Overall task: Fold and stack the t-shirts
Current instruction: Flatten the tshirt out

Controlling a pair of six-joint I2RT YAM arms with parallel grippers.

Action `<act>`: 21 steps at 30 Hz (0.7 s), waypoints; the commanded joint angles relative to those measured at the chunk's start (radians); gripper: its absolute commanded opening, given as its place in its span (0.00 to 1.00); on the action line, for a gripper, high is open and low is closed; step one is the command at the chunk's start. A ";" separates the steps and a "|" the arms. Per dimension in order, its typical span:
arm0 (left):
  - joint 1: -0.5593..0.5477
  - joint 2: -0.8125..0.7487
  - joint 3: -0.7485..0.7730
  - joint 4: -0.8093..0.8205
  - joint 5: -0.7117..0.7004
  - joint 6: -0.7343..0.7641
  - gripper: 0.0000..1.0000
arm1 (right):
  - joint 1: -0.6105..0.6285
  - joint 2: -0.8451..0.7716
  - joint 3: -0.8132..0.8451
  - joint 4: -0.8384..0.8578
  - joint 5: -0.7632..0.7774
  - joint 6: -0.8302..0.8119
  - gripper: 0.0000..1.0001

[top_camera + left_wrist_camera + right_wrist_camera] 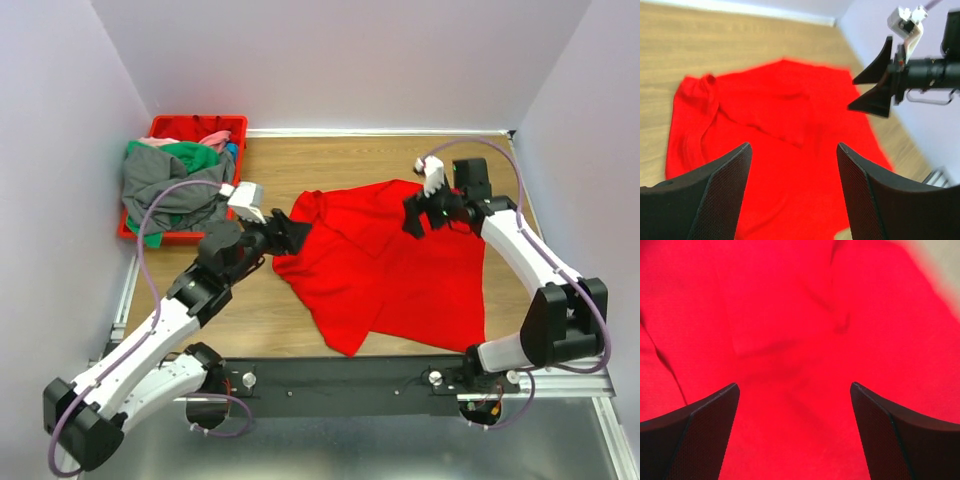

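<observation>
Status | left gripper [295, 232]: hovering at red t-shirt [400, 270] edge, spread wide, holding nothing | right gripper [412, 222]: gaping over it, holding nothing

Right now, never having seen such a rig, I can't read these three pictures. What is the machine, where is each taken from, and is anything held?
Two robot arms are bolted at the near edge of a wooden table. The overhead view looks down from behind them: left arm, right arm. The other two views come from wrist cameras, each looking past its own dark fingers: left fingers, right fingers. A red t-shirt lies spread but rumpled on the table. A heap of t-shirts, grey, green and pink, fills a red crate at the far left. Both pairs of fingers stand open near the red shirt; nothing is held.
</observation>
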 commanded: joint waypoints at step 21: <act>0.002 -0.298 -0.081 0.017 -0.356 0.596 0.86 | 0.317 0.448 0.162 -0.068 0.242 -0.105 0.67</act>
